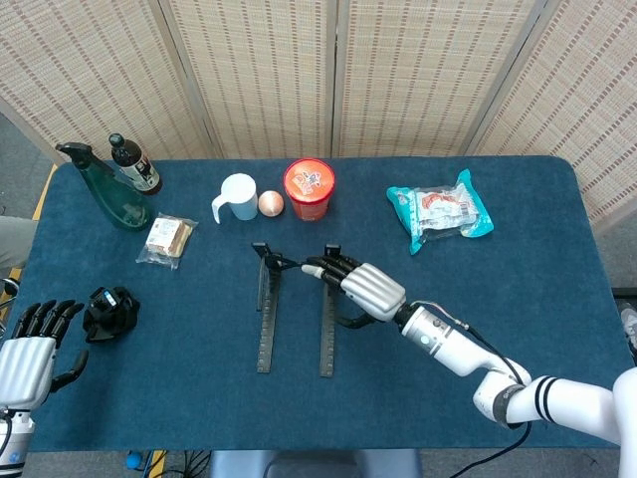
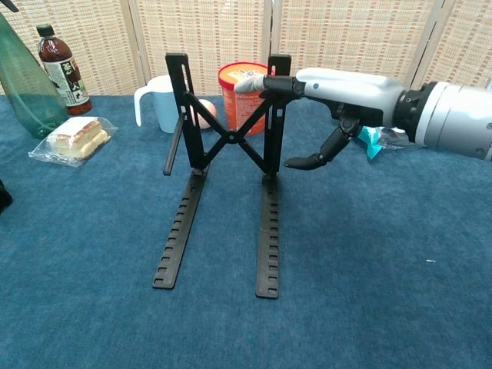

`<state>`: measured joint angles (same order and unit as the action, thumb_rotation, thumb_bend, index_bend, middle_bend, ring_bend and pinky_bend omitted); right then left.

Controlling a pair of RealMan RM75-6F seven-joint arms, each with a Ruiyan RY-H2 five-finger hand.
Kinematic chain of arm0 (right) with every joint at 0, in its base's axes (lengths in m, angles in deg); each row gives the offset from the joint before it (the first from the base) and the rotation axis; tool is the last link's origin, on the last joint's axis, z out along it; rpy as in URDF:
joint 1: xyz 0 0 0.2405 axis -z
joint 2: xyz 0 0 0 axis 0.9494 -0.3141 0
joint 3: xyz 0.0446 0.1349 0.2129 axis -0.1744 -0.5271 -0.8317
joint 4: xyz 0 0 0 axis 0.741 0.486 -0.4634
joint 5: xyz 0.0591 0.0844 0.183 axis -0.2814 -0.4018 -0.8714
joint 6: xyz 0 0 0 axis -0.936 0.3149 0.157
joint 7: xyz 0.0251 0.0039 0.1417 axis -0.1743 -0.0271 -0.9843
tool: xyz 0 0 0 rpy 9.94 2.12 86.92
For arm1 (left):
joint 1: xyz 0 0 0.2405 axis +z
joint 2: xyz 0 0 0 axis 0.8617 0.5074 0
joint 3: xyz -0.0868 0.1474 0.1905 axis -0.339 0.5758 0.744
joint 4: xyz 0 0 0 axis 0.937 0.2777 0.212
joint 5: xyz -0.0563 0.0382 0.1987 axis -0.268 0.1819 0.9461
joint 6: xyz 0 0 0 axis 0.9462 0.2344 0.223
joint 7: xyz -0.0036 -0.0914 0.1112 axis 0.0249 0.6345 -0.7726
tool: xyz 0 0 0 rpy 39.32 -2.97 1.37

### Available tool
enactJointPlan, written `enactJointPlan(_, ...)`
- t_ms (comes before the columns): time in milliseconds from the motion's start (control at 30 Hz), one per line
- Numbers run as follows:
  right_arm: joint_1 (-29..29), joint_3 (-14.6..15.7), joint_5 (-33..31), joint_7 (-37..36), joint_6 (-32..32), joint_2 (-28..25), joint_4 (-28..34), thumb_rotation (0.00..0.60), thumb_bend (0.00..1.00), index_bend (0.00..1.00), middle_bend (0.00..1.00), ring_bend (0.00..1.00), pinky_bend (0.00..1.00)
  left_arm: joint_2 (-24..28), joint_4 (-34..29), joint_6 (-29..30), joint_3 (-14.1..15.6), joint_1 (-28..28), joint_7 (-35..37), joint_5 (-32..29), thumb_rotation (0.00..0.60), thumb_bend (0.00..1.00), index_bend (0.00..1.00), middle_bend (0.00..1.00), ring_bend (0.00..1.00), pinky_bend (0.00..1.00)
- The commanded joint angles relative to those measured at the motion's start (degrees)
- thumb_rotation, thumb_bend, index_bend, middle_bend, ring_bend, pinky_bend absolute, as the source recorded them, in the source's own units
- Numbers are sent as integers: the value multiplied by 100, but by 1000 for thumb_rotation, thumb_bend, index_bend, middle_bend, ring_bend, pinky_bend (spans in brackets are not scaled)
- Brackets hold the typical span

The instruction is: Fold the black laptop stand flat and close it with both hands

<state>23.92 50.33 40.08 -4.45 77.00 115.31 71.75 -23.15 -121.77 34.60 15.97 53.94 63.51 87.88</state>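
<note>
Head view looks steeply down; chest view low, level (both share the table (image 1: 518, 299)).

A blue carpeted surface (image 1: 557, 299) carries a laptop stand (image 1: 265, 319), green spray bottle (image 1: 111, 194), sauce bottle (image 1: 133, 164), white mug (image 1: 237, 197), orange tub (image 1: 309, 189), wrapped sandwich (image 1: 167, 239) and snack bag (image 1: 440, 211).

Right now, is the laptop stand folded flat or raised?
Raised: the stand's crossed upper frame stands upright above its two base rails, with the right hand at its top.

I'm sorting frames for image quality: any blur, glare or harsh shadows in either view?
Head view: evenly lit, sharp, no glare, only faint shadows beside the laptop stand. Chest view: right hand and stand crisp, soft highlight along the hand's silver shell, and the green spray bottle is cut off by the frame edge.
</note>
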Motion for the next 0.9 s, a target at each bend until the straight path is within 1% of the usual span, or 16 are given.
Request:
enactJointPlan(33,-53,-61,-124,-64,-76,11,-113,600,207,0,22,0,34,9,-17,10,0,9,-11,-3,600,311,148,139,95,60)
enactJointPlan(267,-118,-118,-397,-117,-229,89,-423,600,206,0,22,0,34,1,-34,31,-9,26,-16,-12,600,311,148,139,95,60)
enactJointPlan(433,-128,-110,-415,-191,-200,93,-473,600,206,0,22,0,34,2,-35,24,-12,28,-17,-19,600,310,148,139,95,60)
enactJointPlan(567,-26,66,-201,-302,-14,-87,-232,600,206,0,22,0,34,-4,-36,33,-7,42,-21,-23,600,311,148,139,95,59)
enactJointPlan(767,171,461,96,-347,131,-409,142,600,206,0,33,0,34,-9,-27,33,-8,56,-14,-41,600,311,148,139,95,60)
enactJointPlan(900,145,581,142,-471,4,-380,108,600,207,0,37,0,34,-14,-32,20,-22,36,-18,-29,600,311,148,139,95,60)
